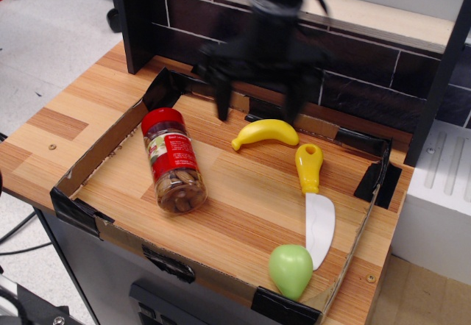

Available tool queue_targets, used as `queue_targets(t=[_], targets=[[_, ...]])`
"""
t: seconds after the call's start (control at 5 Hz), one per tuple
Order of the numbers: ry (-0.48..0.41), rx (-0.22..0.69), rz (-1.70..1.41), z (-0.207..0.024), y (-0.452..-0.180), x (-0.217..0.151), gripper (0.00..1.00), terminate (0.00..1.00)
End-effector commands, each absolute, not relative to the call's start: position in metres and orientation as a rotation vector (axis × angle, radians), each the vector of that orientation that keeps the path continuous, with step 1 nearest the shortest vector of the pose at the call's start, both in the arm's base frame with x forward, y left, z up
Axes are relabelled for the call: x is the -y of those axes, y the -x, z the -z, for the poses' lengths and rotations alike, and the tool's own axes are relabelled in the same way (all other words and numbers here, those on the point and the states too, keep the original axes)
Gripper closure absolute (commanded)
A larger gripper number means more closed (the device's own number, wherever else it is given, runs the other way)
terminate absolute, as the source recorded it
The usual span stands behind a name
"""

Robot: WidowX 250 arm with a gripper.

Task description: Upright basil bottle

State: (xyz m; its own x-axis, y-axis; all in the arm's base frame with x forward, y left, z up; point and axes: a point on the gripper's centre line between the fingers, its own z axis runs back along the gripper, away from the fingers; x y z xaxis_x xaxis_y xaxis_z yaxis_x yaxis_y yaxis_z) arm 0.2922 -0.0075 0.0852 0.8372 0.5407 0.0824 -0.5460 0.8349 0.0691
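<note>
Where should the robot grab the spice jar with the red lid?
Probably around the clear cylindrical plastic spice jar's labelled middle, from above. It lies on its side, red screw cap pointing toward the back, so the open black gripper's fingers can straddle its round sides.

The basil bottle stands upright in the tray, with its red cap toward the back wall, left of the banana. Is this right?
Not quite. In the observation.image view the basil bottle lies on its side in the tray, not upright. Its red cap does point toward the back wall, and it is left of the banana.

Tray [110, 137] w/ banana [265, 132], knife [315, 206] & green pear [291, 269].
</note>
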Motion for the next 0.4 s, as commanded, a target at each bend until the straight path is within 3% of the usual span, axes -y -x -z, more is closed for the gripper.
queue_targets(t=[0.0,0.2], targets=[[-0.095,0.129,-0.714,-0.103,-0.293,-0.045,0.00,0.00],[-0.100,0.103,-0.759,-0.100,-0.294,-0.061,0.00,0.00]])
